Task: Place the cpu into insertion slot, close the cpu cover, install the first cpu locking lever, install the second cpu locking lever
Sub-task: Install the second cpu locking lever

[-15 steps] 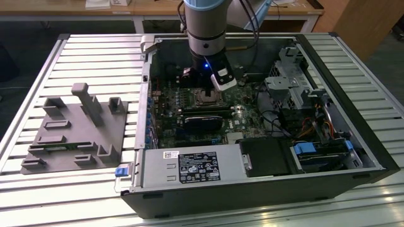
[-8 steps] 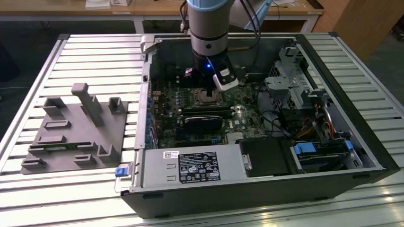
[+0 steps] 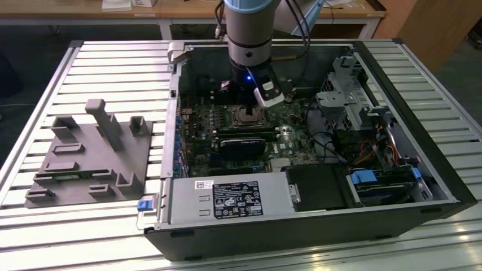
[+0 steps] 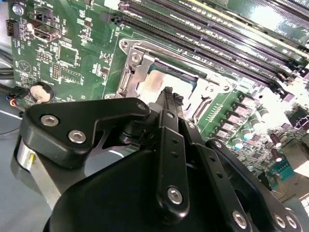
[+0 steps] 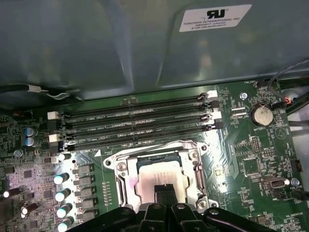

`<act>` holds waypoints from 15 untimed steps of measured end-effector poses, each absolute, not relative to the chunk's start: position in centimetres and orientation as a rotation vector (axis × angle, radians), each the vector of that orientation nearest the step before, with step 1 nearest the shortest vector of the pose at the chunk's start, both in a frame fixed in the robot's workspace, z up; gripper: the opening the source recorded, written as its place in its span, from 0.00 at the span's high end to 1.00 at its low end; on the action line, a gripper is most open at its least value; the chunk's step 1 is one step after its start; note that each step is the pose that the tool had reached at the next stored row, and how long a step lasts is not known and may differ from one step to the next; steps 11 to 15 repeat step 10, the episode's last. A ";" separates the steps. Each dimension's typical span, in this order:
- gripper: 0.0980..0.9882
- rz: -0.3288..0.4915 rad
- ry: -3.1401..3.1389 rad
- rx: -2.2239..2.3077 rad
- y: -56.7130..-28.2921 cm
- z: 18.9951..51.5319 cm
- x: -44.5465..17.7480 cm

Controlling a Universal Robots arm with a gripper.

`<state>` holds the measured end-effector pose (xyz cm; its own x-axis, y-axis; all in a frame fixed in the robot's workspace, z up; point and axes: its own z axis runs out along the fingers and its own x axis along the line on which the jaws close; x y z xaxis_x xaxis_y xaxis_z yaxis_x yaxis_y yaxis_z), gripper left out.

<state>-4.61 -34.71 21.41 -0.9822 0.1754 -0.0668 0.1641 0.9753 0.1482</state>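
cpu (image 5: 161,174) sits in the insertion slot (image 5: 126,191), cpu cover (image 5: 193,155) down over it. Gripper (image 5: 164,191) pinched narrow, empty, tips right above. Levers: can't tell if locked.

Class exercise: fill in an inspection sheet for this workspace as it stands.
Surface: slatted metal table, carrying the open computer case.
Job's things: cpu sits in the insertion slot; cpu cover lies flat around it.
Clutter: grey moulded fixture beside the case, on the exterior view's left.
Grippers: gripper just above the cpu, jaws together.
Cables: orange cables inside the case.
Surroundings: wooden benches behind.
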 end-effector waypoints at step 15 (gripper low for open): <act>0.99 0.218 3.044 0.262 -34.7 21.4 -4.0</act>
